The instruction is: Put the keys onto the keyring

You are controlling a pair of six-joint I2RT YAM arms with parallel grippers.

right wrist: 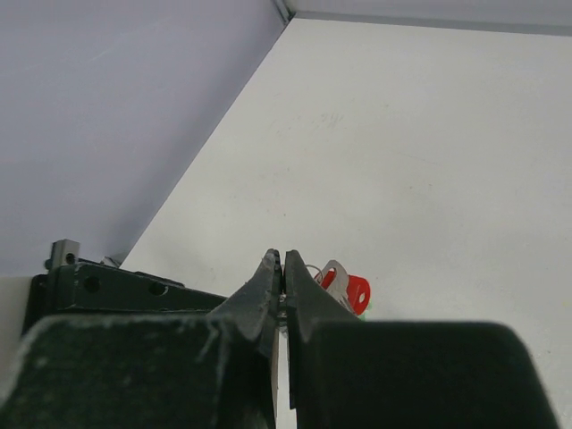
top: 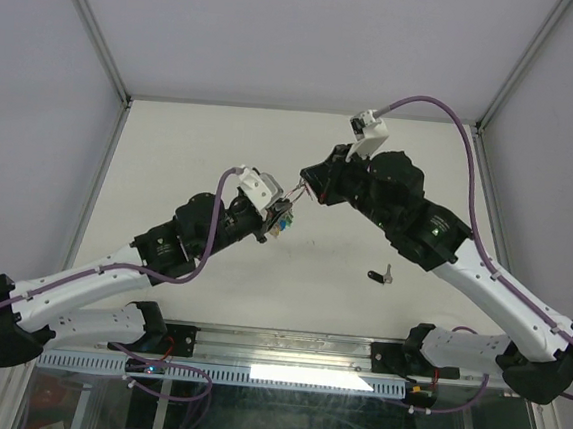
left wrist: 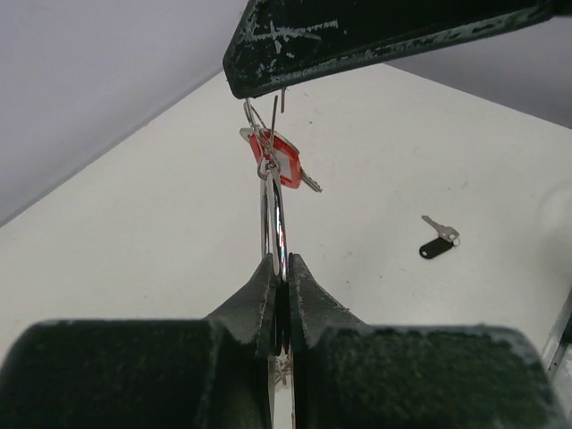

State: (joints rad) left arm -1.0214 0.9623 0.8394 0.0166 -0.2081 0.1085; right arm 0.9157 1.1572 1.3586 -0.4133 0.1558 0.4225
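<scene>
Above the white worktop (top: 222,149), the thin silver wire keyring (left wrist: 273,214) is held on edge, clamped between the jaws of the left gripper (left wrist: 279,266). A small silver key with a red oval tag (left wrist: 281,163) is hung at its top, just below the right gripper (right wrist: 283,266), whose jaws are pressed together. A black-tagged silver key (left wrist: 437,244) is laid on the worktop, well apart.

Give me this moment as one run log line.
left gripper: shut on keyring | right gripper: shut beside red-tagged key | black-tagged key: on table
</scene>
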